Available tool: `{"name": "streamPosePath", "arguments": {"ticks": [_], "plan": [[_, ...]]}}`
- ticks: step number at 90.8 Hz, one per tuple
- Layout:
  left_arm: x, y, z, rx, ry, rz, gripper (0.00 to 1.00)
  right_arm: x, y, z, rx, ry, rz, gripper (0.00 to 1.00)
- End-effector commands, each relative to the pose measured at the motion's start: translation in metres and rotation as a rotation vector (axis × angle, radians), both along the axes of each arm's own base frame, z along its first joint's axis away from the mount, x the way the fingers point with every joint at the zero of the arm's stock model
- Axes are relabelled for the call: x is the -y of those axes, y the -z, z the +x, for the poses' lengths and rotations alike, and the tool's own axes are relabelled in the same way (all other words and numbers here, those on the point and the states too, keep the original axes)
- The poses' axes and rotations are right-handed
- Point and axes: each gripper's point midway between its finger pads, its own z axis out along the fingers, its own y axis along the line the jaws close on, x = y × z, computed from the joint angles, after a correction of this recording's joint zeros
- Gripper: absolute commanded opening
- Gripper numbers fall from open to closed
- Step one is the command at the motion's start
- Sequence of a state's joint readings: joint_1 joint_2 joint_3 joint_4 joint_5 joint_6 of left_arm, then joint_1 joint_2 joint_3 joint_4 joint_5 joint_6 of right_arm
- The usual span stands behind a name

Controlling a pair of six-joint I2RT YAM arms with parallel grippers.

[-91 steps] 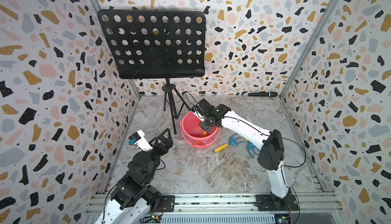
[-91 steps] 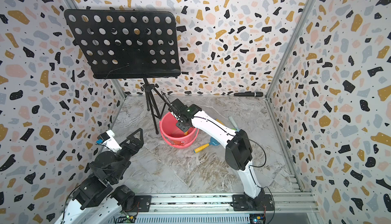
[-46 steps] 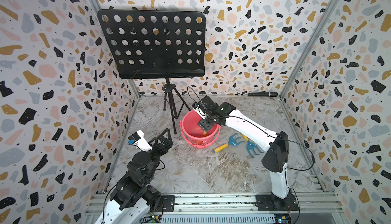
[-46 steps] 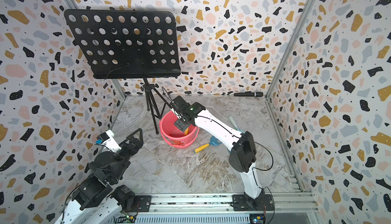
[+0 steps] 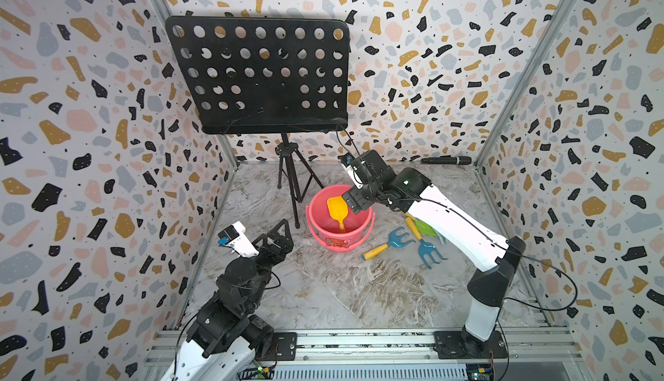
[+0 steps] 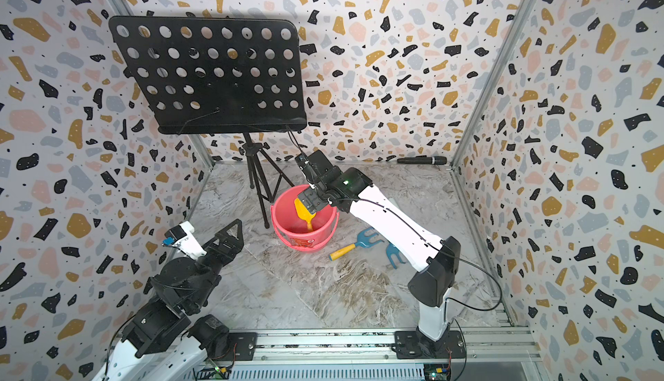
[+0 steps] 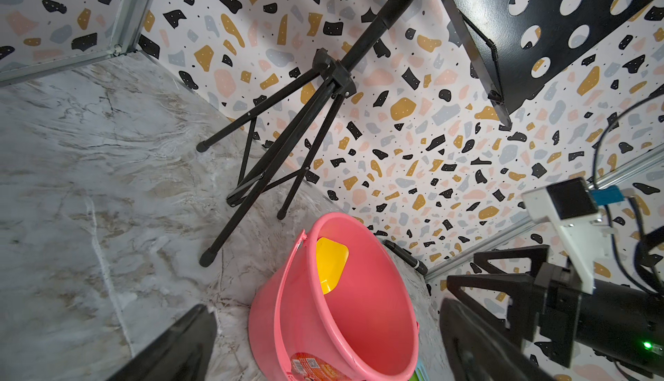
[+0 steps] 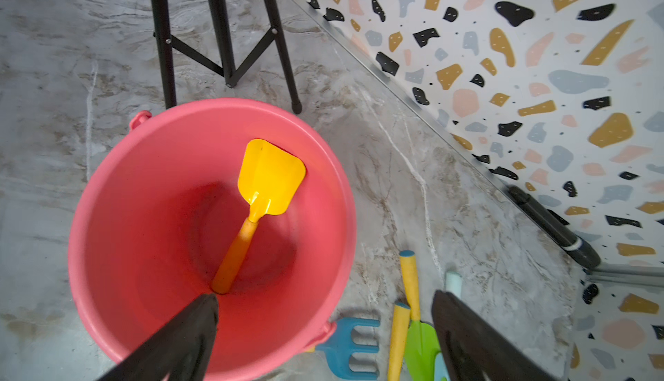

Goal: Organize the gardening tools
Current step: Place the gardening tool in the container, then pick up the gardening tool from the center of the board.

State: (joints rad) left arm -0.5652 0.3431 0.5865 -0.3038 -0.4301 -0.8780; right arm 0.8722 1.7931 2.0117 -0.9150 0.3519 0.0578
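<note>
My right gripper (image 8: 323,300) hangs over the pink bucket (image 8: 136,239), above the part of its rim that faces my right arm's base, with the jaws spread wide and nothing between them. The yellow shovel (image 8: 269,178) is inside the bucket: the end of its orange handle sits on the bucket's floor and its blade leans up against the inner wall, reaching almost to the rim. The other tools lie on the marble floor outside the bucket, on that same side. A blue rake (image 5: 400,239) with a yellow handle lies just beside the bucket's foot. A little farther from the bucket is a second blue rake (image 5: 431,257), whose yellow handle runs under my right arm. The green spade (image 8: 420,343) lies next to that handle, and in the right wrist view a pale handle end (image 8: 452,280) shows beyond it, mostly hidden by my finger. My left gripper (image 7: 327,307) is on the opposite side of the bucket, near it but not touching. It points at the bucket with its jaws apart and holds nothing. The black music stand (image 5: 258,73) has its tripod feet just behind the bucket, and its perforated desk rises high above the bucket. A black microphone (image 5: 445,160) lies well apart from the bucket, along the foot of the back wall.
</note>
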Motion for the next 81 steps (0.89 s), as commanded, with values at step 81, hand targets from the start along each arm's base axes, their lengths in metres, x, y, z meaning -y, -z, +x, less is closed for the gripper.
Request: {"name": "streamPosePath", "arguments": {"ticks": [81], "plan": [[0.001, -0.015, 0.000, 0.022, 0.005, 0.004, 0.99, 0.165, 0.142, -0.023, -0.237, 0.725, 0.067, 1.00]]}}
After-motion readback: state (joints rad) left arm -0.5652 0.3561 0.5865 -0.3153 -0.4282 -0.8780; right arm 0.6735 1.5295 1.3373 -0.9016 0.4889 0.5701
